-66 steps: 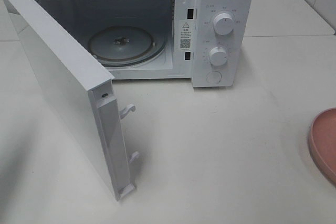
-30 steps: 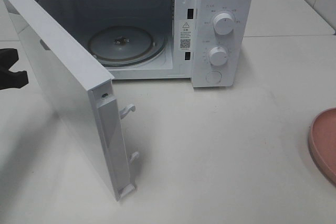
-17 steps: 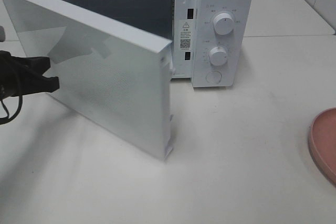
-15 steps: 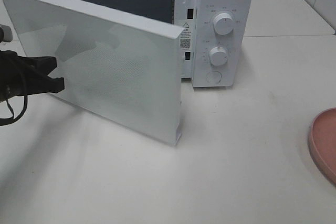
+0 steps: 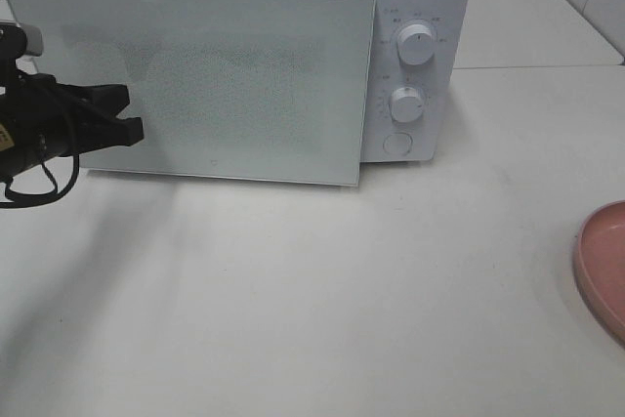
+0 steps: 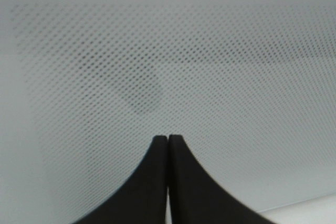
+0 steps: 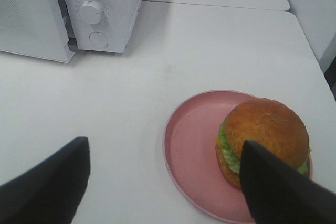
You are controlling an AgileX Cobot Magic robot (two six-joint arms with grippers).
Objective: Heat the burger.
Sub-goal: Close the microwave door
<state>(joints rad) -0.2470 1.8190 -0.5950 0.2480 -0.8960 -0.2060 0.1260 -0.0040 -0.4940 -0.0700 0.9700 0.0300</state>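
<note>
The burger (image 7: 262, 137), with a brown domed bun and green lettuce, lies on the pink dish (image 7: 191, 145) in the right wrist view. The exterior view shows only the dish's rim (image 5: 601, 271) at the right edge, with the burger out of frame. My right gripper (image 7: 165, 141) hovers open above the dish, holding nothing. The white microwave (image 5: 415, 7) stands at the back, its door (image 5: 244, 75) swung almost shut. My left gripper (image 5: 135, 112) is shut, its tips (image 6: 168, 140) against the door's dotted window (image 6: 210, 77).
Two round dials (image 5: 417, 44) (image 5: 406, 104) and a round button (image 5: 396, 144) sit on the microwave's right panel. The white table (image 5: 342, 290) stretches in front, with a seam running behind the microwave's right side.
The microwave door has swung from wide open to almost shut. My left gripper came in from the left edge and moved right with the door. The dish has not moved.
</note>
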